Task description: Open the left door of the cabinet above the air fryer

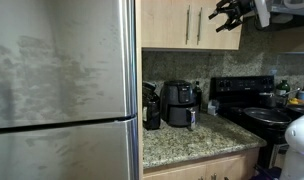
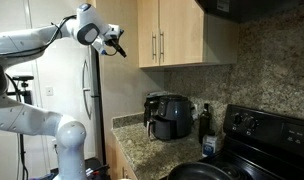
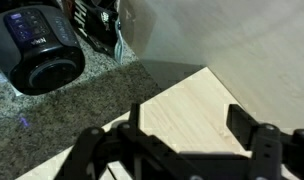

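Note:
The light tan cabinet (image 1: 192, 25) hangs above the black air fryer (image 1: 179, 103). Its left door (image 1: 164, 22) is shut, with its silver handle along its right edge. In the exterior view from the stove side the left door (image 2: 147, 30) is the narrow far panel, above the air fryer (image 2: 170, 115). My gripper (image 1: 227, 12) is open and empty, high up and out in front of the cabinet, apart from the handles (image 2: 114, 42). In the wrist view its open jaws (image 3: 189, 125) frame a tan wood panel (image 3: 182, 105), with the air fryer (image 3: 37, 45) at the upper left.
A large steel fridge (image 1: 62, 90) stands left of the cabinet. A narrower black appliance (image 1: 151, 108) sits beside the air fryer on the granite counter (image 1: 192, 140). A black stove (image 1: 254, 100) with a pan is to the right, under a hood.

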You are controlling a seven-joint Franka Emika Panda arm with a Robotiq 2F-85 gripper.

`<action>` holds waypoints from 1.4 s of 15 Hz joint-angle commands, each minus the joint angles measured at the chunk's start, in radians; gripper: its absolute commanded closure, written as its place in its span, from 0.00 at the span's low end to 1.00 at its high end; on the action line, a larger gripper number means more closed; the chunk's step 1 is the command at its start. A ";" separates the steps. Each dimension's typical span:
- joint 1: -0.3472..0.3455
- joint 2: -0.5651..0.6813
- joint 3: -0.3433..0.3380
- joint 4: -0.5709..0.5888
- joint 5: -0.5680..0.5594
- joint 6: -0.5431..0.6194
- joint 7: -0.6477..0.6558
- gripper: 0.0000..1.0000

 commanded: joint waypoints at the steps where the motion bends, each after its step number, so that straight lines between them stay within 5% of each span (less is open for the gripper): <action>1: -0.004 0.027 -0.002 0.012 -0.001 0.007 0.000 0.09; 2: -0.004 0.046 -0.002 0.020 -0.001 0.012 0.001 0.02; 9: 0.011 0.372 0.020 0.234 -0.082 0.528 -0.130 0.00; 15: 0.037 0.378 0.000 0.249 -0.093 0.508 -0.101 0.00; 17: 0.155 0.388 -0.060 0.251 -0.068 0.451 -0.250 0.00; 21: 0.226 0.490 -0.120 0.295 -0.097 0.385 -0.437 0.00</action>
